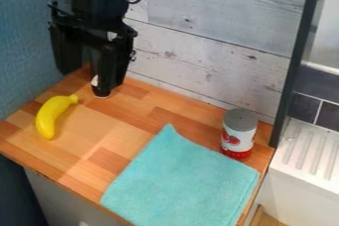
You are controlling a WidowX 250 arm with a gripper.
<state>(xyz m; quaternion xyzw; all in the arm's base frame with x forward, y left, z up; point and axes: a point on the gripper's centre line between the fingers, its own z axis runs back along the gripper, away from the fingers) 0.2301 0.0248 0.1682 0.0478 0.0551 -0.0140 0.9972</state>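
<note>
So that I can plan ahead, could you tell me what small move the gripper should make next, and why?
Probably lift the gripper slightly and ease it towards the banana: it hangs low over the wooden counter, and the banana lies closer to it than the can or the turquoise cloth.

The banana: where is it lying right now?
In the camera view, the banana lies at the picture's left on the wooden counter, near the blue side wall and left of the turquoise cloth.
</note>
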